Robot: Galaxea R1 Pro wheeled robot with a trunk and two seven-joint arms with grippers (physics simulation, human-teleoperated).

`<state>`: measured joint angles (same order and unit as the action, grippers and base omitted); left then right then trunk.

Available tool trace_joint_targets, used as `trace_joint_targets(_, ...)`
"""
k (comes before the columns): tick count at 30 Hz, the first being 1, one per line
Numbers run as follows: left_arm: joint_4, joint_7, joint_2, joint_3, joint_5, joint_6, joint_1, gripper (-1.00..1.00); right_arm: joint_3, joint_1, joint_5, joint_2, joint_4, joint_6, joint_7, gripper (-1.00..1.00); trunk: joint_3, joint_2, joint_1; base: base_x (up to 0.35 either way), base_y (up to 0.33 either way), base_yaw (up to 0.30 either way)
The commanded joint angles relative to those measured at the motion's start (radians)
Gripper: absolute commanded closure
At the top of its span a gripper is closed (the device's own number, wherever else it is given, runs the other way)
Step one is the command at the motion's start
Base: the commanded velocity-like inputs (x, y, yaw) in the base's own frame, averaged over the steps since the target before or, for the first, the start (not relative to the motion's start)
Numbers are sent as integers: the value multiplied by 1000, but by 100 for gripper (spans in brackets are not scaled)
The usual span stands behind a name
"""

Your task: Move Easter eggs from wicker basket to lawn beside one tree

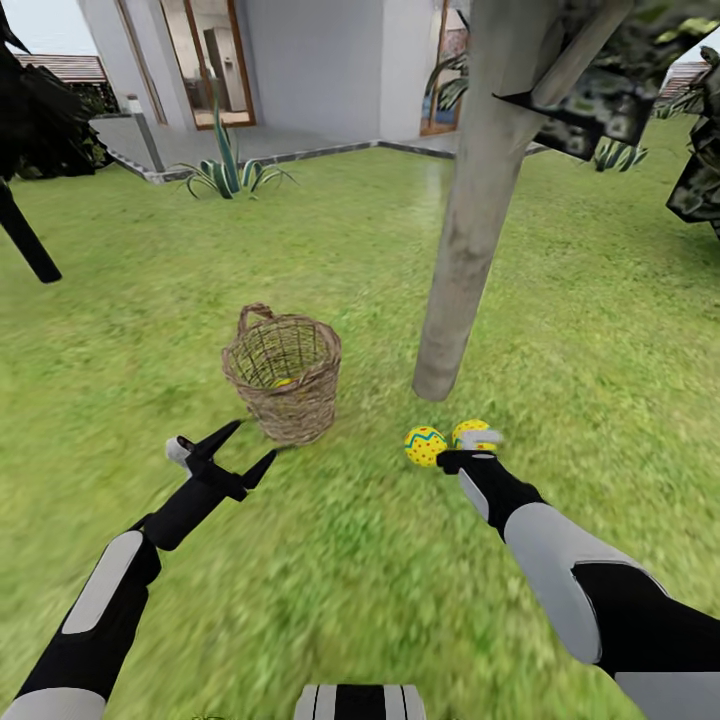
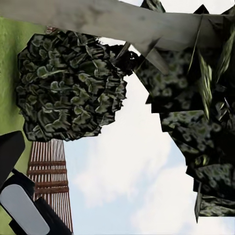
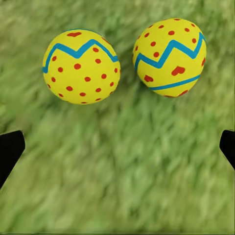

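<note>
No brand, label or legible writing is visible on any item. The right gripper (image 1: 478,447) hangs over two Easter eggs (image 3: 81,66) (image 3: 169,57), its fingers spread wide and touching neither. Both eggs lie side by side on the lawn (image 1: 350,560), near the foot of the pale tree trunk (image 1: 470,230). The left gripper (image 1: 243,447) is spread and empty, just beside the wicker basket (image 1: 284,372). A patch of yellow shows inside the basket, too small to identify
</note>
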<state>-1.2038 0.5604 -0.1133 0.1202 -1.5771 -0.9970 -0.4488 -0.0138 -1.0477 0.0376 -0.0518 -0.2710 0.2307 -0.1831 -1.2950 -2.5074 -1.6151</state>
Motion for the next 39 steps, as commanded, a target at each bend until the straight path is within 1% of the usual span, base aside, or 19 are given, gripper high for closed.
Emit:
trace_joint_targets(1, 0, 5, 0, 1, 3, -4, -1, -100, -1, 0, -1, 0, -2, 7, -3, -100, -2, 0, 0, -38, 27, 207)
trace_joint_targets(10, 4, 7, -1, 1, 2, 2, -1, -100, -2, 0, -8, -1, -2, 9, -3, -100, -12, 0, 0, -2, 17, 212)
trace_joint_targets(18, 6, 7, 1, 0, 0, 1, -1, -100, -2, 0, -8, 0, -2, 9, -3, -100, -20, 0, 0, 140, 260, 194)
trace_joint_targets(24, 6, 7, 1, 1, 0, 1, -1, -100, -3, 0, -9, 0, -2, 9, -2, -100, -19, 0, 0, 209, 284, -32)
trace_joint_targets(28, 6, 7, 1, 1, 0, 1, -1, -100, -5, 0, -10, 0, -2, 9, -1, -100, -16, 0, 0, 214, 285, -179)
trace_joint_targets(33, 6, 7, 3, 0, 0, 1, -1, -100, -36, 0, -9, 0, -2, 9, -2, -100, -12, 0, 0, 215, 285, -261)
trace_joint_targets(36, 6, 7, 3, 0, 0, 1, -1, -100, -42, 0, -8, 4, -3, 9, 1, -100, -10, 0, 0, 217, 280, -229)
trace_joint_targets(37, 7, 7, 3, 0, 1, 2, -1, -100, -44, 0, -9, 6, -3, 10, 8, -100, -9, 0, 0, 222, 261, -110)
trace_joint_targets(38, 7, 7, 3, 0, 1, 2, -1, -100, -49, 0, -10, 8, -4, 14, 29, -100, -9, 0, 0, 201, 225, -70)
trace_joint_targets(39, 7, 7, 3, 0, 1, 3, -1, -100, -69, -1, -24, 11, -9, 38, 101, -100, -9, 0, 0, 110, 121, -36)
